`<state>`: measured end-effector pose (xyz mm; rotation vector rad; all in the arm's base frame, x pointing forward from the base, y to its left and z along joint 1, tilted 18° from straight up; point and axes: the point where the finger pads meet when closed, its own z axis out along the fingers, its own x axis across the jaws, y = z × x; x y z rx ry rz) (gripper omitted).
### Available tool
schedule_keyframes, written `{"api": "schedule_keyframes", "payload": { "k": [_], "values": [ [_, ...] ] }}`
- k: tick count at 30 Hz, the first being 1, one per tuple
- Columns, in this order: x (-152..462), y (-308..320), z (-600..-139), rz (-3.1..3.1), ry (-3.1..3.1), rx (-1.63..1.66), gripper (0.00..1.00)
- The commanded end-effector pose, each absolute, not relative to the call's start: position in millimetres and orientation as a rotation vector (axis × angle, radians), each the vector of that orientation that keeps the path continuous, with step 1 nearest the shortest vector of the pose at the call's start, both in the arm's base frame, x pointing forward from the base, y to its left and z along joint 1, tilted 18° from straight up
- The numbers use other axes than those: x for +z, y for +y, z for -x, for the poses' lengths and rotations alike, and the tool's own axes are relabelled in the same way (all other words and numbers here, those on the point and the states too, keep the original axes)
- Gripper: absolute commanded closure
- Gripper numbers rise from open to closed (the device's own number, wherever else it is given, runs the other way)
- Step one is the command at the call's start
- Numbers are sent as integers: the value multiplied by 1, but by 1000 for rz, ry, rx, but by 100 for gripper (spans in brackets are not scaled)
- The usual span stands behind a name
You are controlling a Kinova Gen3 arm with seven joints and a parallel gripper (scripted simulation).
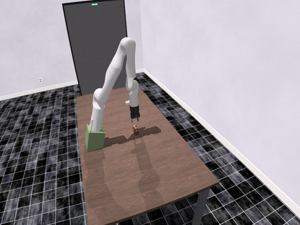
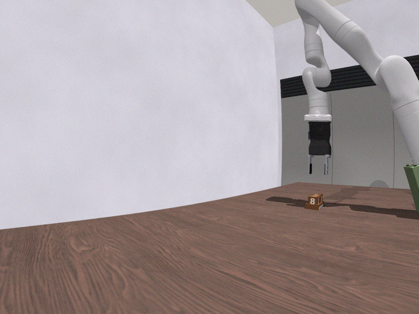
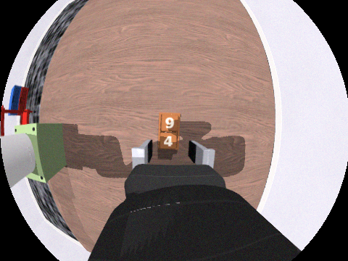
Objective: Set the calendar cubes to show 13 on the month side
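A small wooden calendar (image 1: pixel 135 129) (image 2: pixel 314 201) (image 3: pixel 170 132) stands on the table: two orange cubes side by side in a brown tray. In the wrist view the far cube (image 3: pixel 170 123) shows 9 on top and the near cube (image 3: pixel 168 141) shows 4 on top. In the exterior view the cube end facing the camera (image 2: pixel 312 200) shows 8. The tray (image 2: pixel 314 206) lies flat. My gripper (image 1: pixel 134 119) (image 2: pixel 317 168) (image 3: pixel 170 148) is open and empty. It hangs straight above the calendar, well clear of the cubes.
The arm's green base block (image 1: pixel 94 137) (image 2: pixel 412 182) (image 3: pixel 46 152) stands on the table near the left edge. The brown wooden table (image 1: pixel 145 169) stretches far toward the front. A wall runs along its right side.
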<state>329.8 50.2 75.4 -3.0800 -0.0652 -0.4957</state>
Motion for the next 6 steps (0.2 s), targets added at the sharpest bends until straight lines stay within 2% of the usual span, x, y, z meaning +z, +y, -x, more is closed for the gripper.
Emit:
{"api": "schedule_keyframes", "payload": {
  "k": [1,6],
  "values": [
    [76,50,-330,3080,-65,-497,0],
    [76,50,-330,3080,-65,-497,0]
  ]
}}
